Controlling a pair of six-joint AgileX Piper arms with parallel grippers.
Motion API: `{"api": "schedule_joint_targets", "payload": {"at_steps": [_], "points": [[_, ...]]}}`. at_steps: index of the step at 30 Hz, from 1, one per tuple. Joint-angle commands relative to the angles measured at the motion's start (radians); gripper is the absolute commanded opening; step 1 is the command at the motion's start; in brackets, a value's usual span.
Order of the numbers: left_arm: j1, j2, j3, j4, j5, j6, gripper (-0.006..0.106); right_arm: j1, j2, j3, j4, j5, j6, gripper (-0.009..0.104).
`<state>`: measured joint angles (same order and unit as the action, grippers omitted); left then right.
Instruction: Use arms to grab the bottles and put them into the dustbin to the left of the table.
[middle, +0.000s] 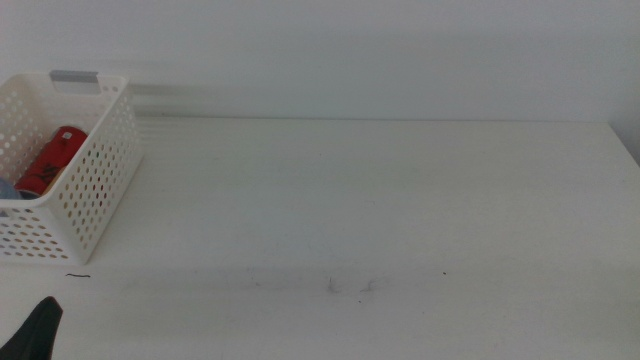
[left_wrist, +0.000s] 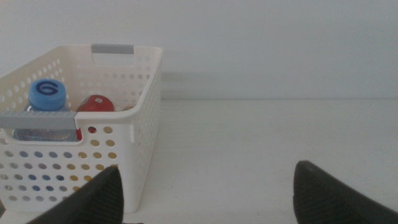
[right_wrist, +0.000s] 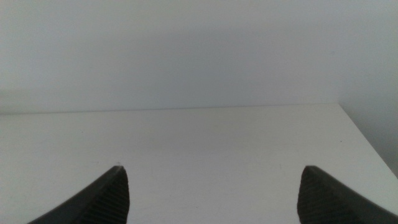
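Observation:
The white perforated dustbin (middle: 95, 190) stands at the table's far left. Inside it lies the slim red can (middle: 50, 158), with a bluish bottle edge (middle: 8, 190) beside it. In the left wrist view the dustbin (left_wrist: 140, 118) holds a blue-capped water bottle (left_wrist: 47, 94) and the red can (left_wrist: 95, 103); yellow shows through the wall holes. My left gripper (left_wrist: 208, 186) is open and empty, a little in front of the dustbin; one dark tip (middle: 38, 328) shows at the middle view's bottom left. My right gripper (right_wrist: 211, 193) is open over bare table.
The white table (middle: 380, 200) stretches to the right of the dustbin, with faint scuff marks (middle: 350, 287) near its front. A plain wall rises behind it. The table's right edge (right_wrist: 364, 137) shows in the right wrist view.

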<state>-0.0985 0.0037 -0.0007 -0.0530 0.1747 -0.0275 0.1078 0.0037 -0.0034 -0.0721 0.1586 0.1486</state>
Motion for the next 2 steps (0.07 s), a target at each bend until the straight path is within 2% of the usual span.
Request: {"api": "schedule_joint_targets", "payload": {"at_steps": [1,2], "points": [[-0.002,-0.004,0.001,-0.006,-0.014,0.003,0.094,-0.008,-0.004,0.003,0.001,-0.001,-0.01,0.091],[-0.002,-0.004,0.001,-0.006,-0.014,0.003,0.094,-0.008,-0.004,0.003,0.001,-0.001,-0.01,0.091]]}}
